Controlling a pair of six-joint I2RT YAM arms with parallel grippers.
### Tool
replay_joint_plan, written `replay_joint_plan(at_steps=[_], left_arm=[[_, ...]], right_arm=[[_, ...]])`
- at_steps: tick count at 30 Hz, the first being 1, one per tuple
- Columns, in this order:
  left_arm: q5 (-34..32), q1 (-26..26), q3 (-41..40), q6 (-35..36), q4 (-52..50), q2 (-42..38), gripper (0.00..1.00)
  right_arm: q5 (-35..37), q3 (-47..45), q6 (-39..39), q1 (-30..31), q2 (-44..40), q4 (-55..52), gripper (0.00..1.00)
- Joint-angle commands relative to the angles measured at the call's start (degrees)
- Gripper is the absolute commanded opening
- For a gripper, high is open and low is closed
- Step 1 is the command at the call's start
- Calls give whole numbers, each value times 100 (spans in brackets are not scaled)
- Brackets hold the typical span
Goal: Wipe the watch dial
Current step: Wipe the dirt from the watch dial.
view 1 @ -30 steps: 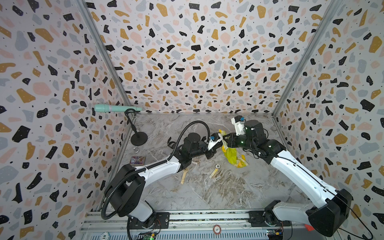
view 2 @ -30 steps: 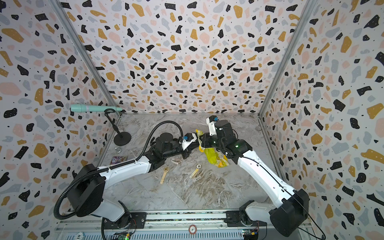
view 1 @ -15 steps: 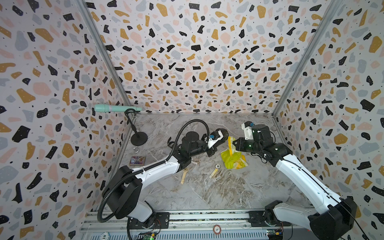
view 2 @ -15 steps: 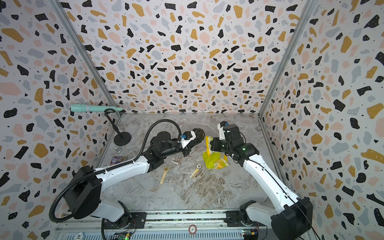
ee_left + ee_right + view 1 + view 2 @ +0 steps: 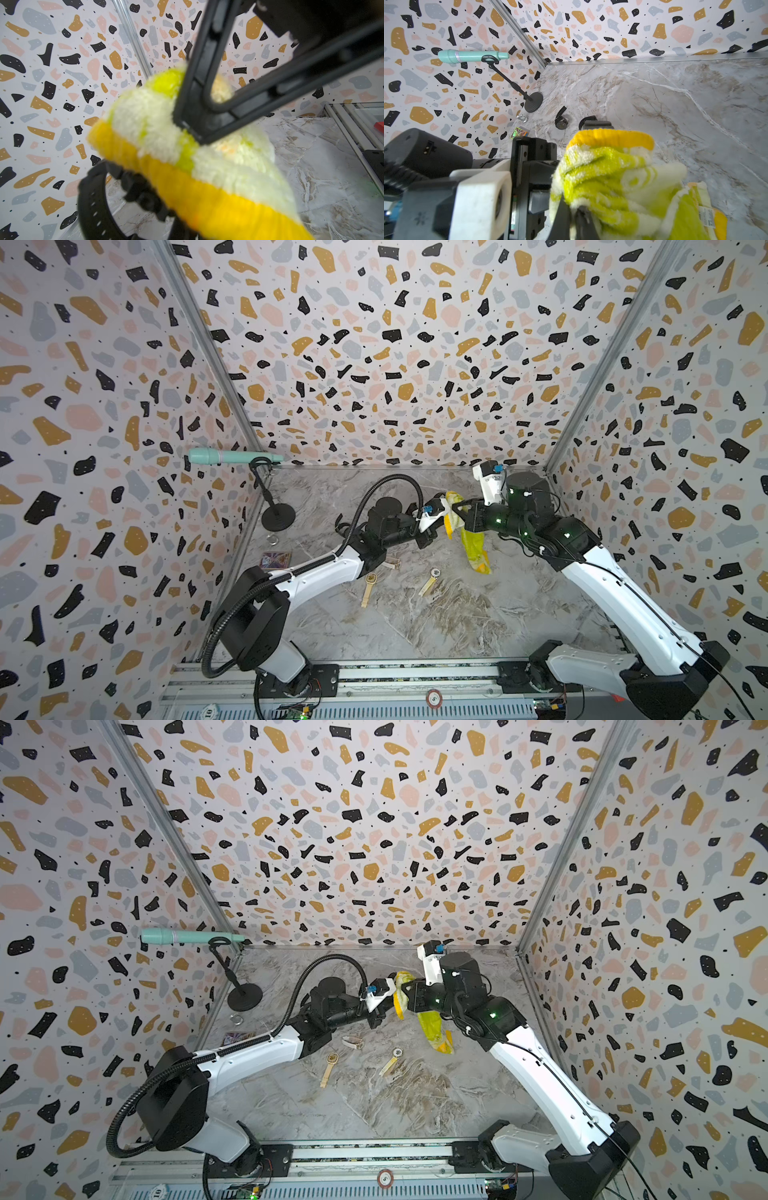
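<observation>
Mid-air above the marble table [image 5: 415, 635]: wipe looked under way, dial hidden.
Your left gripper [image 5: 434, 531] was clamped on the black watch [image 5: 91, 197]; your right gripper [image 5: 462, 511] pinched the yellow towel [image 5: 474, 549] against its face. Cleanliness couldn't be judged; set-down remained.

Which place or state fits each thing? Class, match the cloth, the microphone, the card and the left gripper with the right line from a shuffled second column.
Column one:
1 cloth
2 microphone
3 card
4 left gripper

Column two:
a shut on a black watch
b clipped in a black stand
c flat on the table near the stand's base
d pinched in the right gripper

Pairs: 1-d, 2-b, 3-c, 4-a.
</observation>
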Motion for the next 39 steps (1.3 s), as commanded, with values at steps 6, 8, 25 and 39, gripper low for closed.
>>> replay_joint_plan(at_steps=[6, 8, 25, 39], left_arm=[[183, 9, -7, -127, 706, -211, 0], [186, 9, -20, -198, 817, -265, 0], [200, 17, 88, -246, 861, -186, 0], [313, 15, 363, -365, 722, 142, 0]], right_arm=[[221, -238, -43, -65, 448, 147, 0], [157, -431, 56, -195, 457, 249, 0], [529, -265, -246, -1368, -189, -777, 0], [880, 494, -359, 47, -41, -798, 0]])
